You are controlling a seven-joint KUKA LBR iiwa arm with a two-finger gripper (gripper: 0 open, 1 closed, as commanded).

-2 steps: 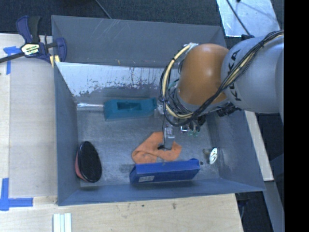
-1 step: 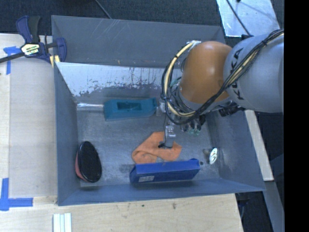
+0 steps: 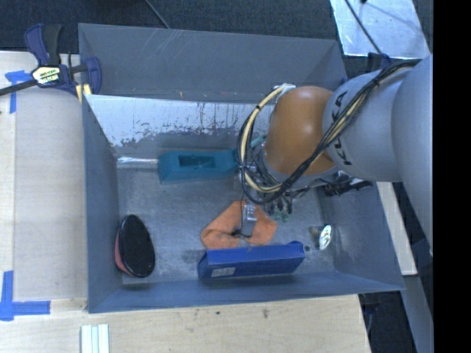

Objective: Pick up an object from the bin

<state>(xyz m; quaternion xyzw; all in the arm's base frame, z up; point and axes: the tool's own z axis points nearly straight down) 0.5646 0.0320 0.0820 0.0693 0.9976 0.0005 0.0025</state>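
The arm [image 3: 383,123] comes into the bin [image 3: 99,197] from the right, its wrist under a rounded orange cover [image 3: 298,131] with black and pale cables [image 3: 254,142] looping round it; below the cover the gripper [image 3: 249,225] points down over the middle of the bin's front half; its tip is on or just above a crumpled orange cloth [image 3: 219,234], at the cloth's right part; whether the gripper is spread, pressed together or pinching the cloth cannot be told from this angle.

The orange cloth lies on the bin floor just behind a long blue box [image 3: 250,262], which stands on its side along the front wall, and the two look to be touching; a teal block [image 3: 195,165] lies well behind the cloth, near the back wall, its right end close under the wrist; a black oval thing with a red edge [image 3: 136,247] sits in the front left corner, well apart from the cloth; a small pale thing [image 3: 324,235], too small to name, lies to the right of the gripper, near the blue box's right end.
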